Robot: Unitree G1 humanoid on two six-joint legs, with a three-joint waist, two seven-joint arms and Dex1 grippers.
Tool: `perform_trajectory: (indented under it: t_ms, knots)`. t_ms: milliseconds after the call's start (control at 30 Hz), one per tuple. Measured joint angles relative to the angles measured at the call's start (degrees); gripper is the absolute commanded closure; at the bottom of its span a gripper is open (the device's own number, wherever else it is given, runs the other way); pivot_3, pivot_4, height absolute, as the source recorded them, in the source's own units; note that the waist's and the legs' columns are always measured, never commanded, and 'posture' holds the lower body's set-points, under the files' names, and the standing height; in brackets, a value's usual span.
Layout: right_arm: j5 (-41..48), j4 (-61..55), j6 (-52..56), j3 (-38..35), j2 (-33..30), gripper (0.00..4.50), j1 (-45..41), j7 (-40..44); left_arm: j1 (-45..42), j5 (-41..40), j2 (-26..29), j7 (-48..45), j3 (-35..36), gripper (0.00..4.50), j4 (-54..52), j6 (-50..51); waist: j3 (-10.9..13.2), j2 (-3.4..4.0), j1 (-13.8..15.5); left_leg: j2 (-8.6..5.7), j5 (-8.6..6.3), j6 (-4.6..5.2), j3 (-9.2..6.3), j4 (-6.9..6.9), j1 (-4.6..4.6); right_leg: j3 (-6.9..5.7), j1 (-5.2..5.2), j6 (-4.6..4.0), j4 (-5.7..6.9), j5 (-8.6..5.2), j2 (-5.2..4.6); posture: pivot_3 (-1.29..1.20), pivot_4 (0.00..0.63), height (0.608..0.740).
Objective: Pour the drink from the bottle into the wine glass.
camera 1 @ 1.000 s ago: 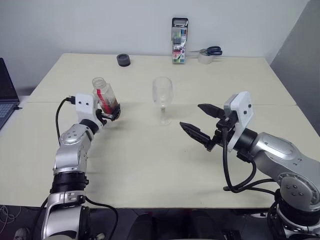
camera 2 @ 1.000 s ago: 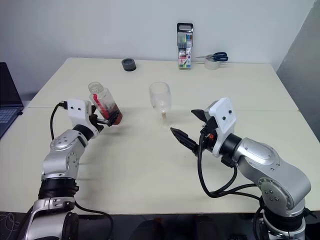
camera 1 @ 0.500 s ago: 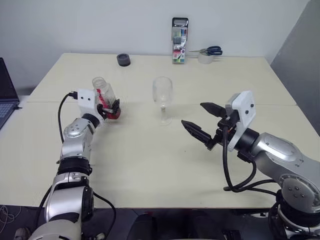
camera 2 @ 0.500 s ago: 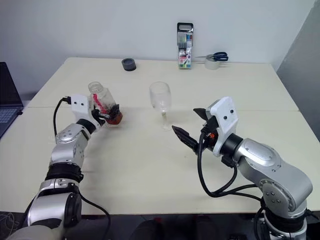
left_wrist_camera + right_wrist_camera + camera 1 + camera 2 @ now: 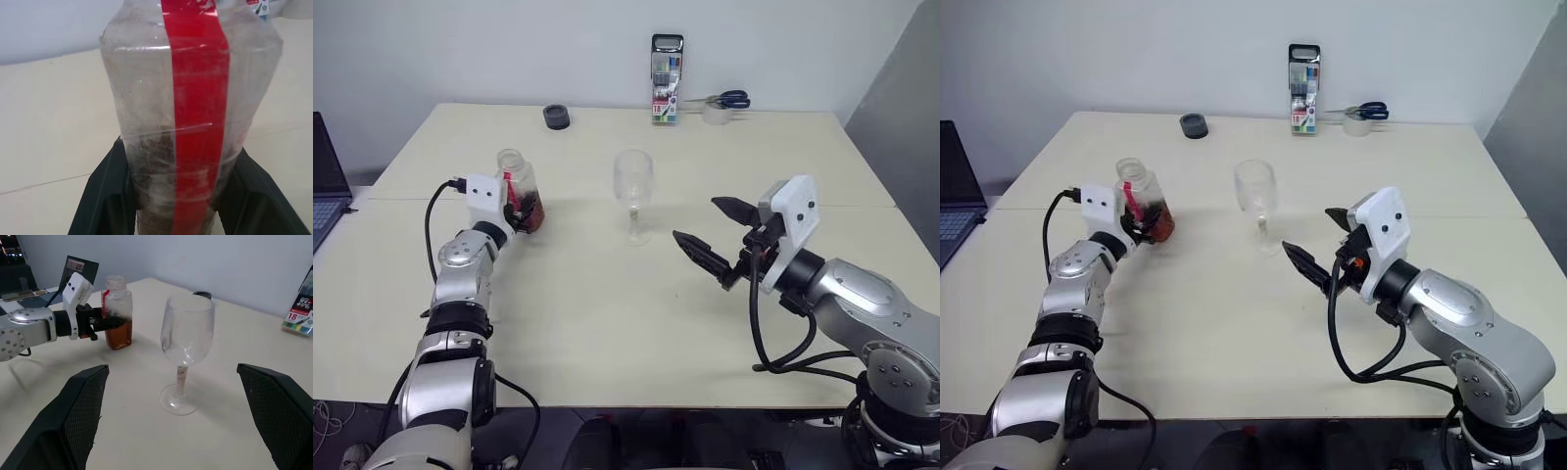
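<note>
Bright, even overhead room light, soft shadows.
Head views sharp; table (image 5: 607, 323) shows no glare. Left wrist close-up of bottle (image 5: 193, 122) slightly soft; glass (image 5: 188, 333) carries small highlights.

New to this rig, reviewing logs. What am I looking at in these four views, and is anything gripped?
It is a two-armed humanoid robot at a beige table. Two pictures come from its head camera, one from each wrist. The left gripper is shut on the bottle, which stands upright, uncapped, with amber drink low inside. The right gripper is open and holds nothing, aimed toward the empty wine glass mid-table. At the far edge: a dark cap, a marker case, scissors on a tape roll. A laptop sits at the left.
</note>
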Motion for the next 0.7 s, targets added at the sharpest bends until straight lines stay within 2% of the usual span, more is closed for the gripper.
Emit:
perform_trajectory:
  t_ms: [133,300,500,700]
  knots:
    - [-3.6,0.7,-5.0,1.5,-1.6,0.0,0.6,1.4,-7.5,4.1,-0.5,-1.5,-4.9,2.81,0.9,-0.7,0.2,-0.31,0.5,-0.05,0.07,-0.11,-0.1,0.06,-0.11,-0.11,-0.04,0.0,-0.01,0.0,-0.01,0.0,0.15,0.74]
    - [-8.0,5.8,-12.3,3.4,-1.6,0.0,-0.6,3.4,-19.4,9.5,-0.1,-4.6,-10.4,2.81,2.0,-8.9,0.2,-0.37,0.3,-0.11,0.09,-0.15,0.11,-0.02,-0.05,0.1,-0.04,0.02,-0.13,-0.01,-0.05,0.0,0.15,0.74]
    - [-11.4,10.0,-17.4,4.9,0.0,0.0,-0.6,4.3,-21.9,16.1,1.0,-7.5,-16.5,2.81,5.8,-16.8,0.2,-0.35,-0.4,-0.07,0.1,-0.16,0.15,-0.05,-0.08,0.16,-0.25,0.02,0.05,-0.01,0.0,0.0,0.15,0.74]
    - [-12.6,10.1,-18.6,5.6,1.1,0.0,-0.6,4.4,-24.8,21.6,5.5,-7.4,-18.7,2.81,7.2,-22.9,0.2,-0.34,-0.1,-0.08,0.1,-0.16,0.15,-0.03,-0.12,0.15,-0.25,0.02,0.01,-0.01,-0.02,0.0,0.15,0.74]
